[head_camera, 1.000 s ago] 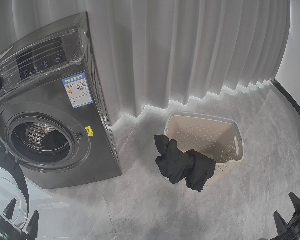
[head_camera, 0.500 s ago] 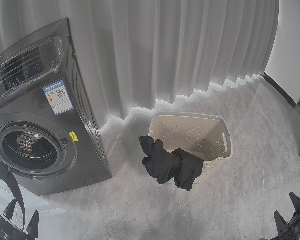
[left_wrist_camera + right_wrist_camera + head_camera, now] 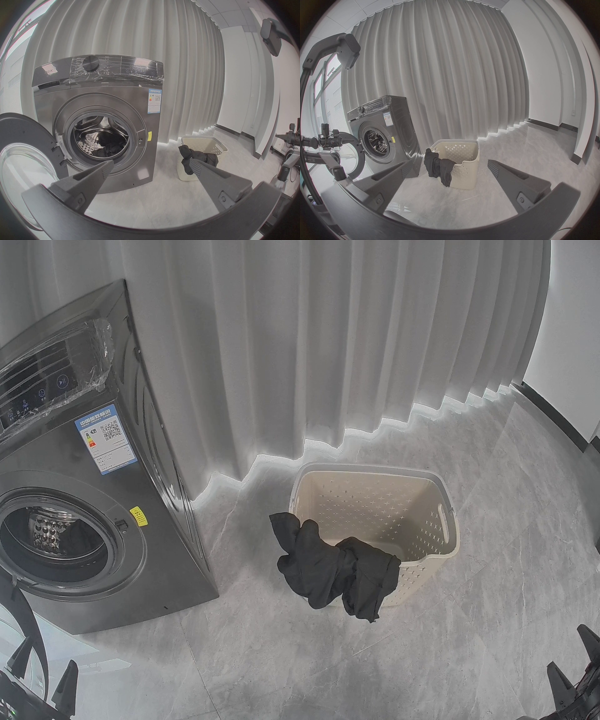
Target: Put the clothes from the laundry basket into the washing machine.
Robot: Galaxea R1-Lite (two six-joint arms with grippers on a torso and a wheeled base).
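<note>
The job looks partly done. Some dark clothes (image 3: 107, 145) lie inside the shiny metal drum (image 3: 89, 137) of the big grey metal washing machine (image 3: 156, 540), so I think part of the load is in. The machine's round grey door with a glass window (image 3: 28, 162) stands wide open, swung out from the washing machine's front. What is left is the crumpled black cloth (image 3: 331, 568). It hangs over the rim of the cream plastic laundry basket with little holes (image 3: 365, 505), at the corner nearest the washing machine, half in and half out. The basket sits on the grey stone floor (image 3: 281, 652) near the washing machine, on the robot's right of it, with a gap between them. The basket's inside walls look bare, so I guess this cloth is the last bit to move. The left gripper (image 3: 150, 162) hangs in front of the washing machine's open mouth, fingers spread apart, holding nothing. The right gripper (image 3: 449, 162) is farther from the washing machine, out in front of the basket, fingers spread apart too, holding nothing. The count: 1 washing machine, 1 open door, 1 basket, 2 grippers and 1 black bundle on the basket. I cannot tell if that bundle is 1 piece or 2, and I cannot count the clothes in the drum.
</note>
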